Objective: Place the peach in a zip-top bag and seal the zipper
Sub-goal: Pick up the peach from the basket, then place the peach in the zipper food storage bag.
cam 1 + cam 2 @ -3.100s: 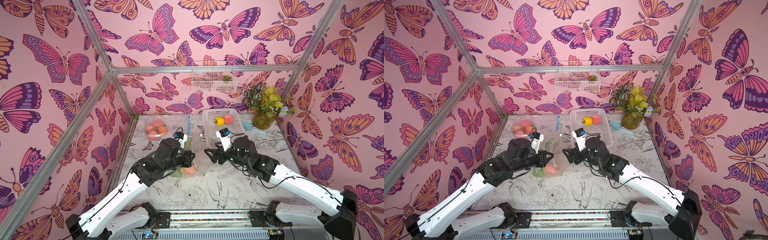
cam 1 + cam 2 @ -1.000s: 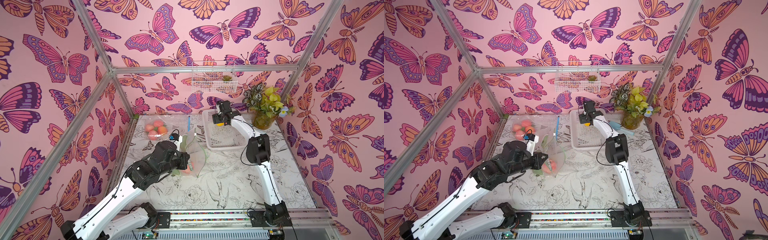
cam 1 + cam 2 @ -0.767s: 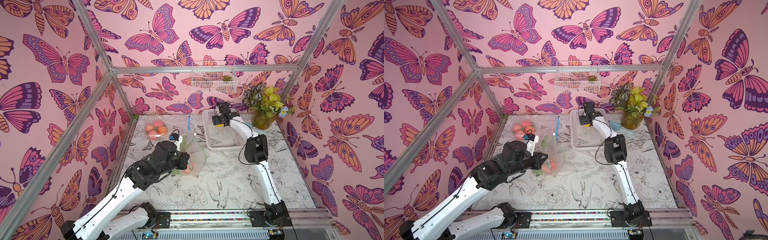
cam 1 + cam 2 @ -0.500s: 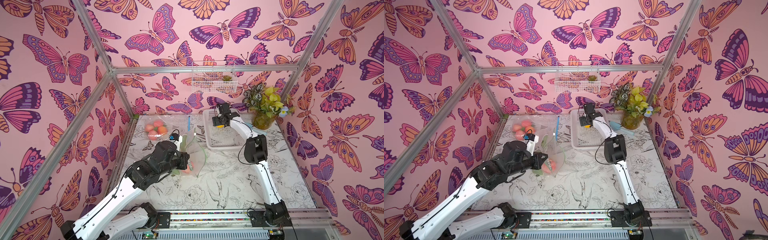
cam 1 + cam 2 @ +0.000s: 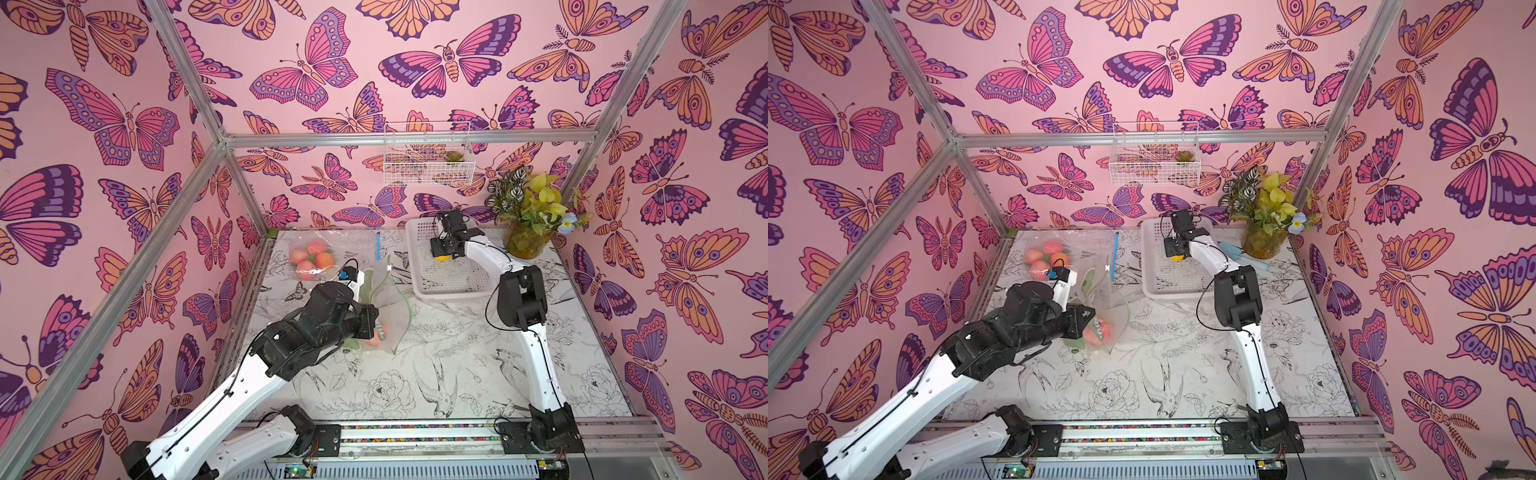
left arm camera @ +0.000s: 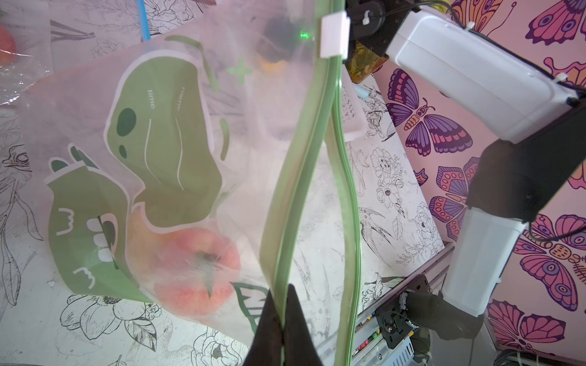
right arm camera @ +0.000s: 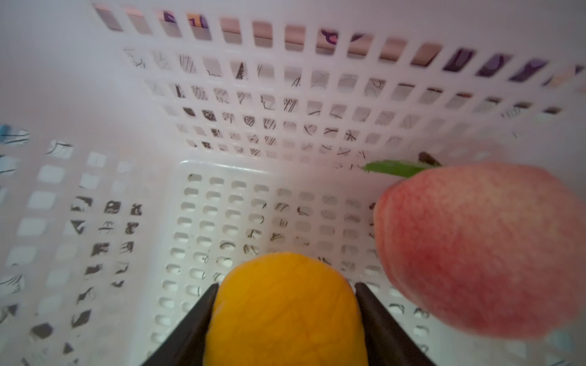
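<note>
Change at the right pincer (image 7: 286, 286): three seconds back it hung close to the left pincer (image 6: 280, 296), and now it has reached far from it into a white perforated plastic basket (image 7: 222, 95), where its jaws press both sides of a round yellow-orange fruit (image 7: 285, 313). A fuzzy pink peach with a green leaf (image 7: 482, 250) lies just beside this pincer, untouched. The left pincer stays pinched shut on the green zipper strip (image 6: 282, 196) of a clear zip-top bag printed with green cartoon shapes (image 6: 177, 152), and a second pink peach (image 6: 190, 275) rests inside the bag, just beyond the pincer's tips. The zipper gapes open, its white slider (image 6: 333, 35) at the end far from the left pincer. Bagging looks unfinished, sealing not begun, and the yellow fruit seems part of the job
</note>
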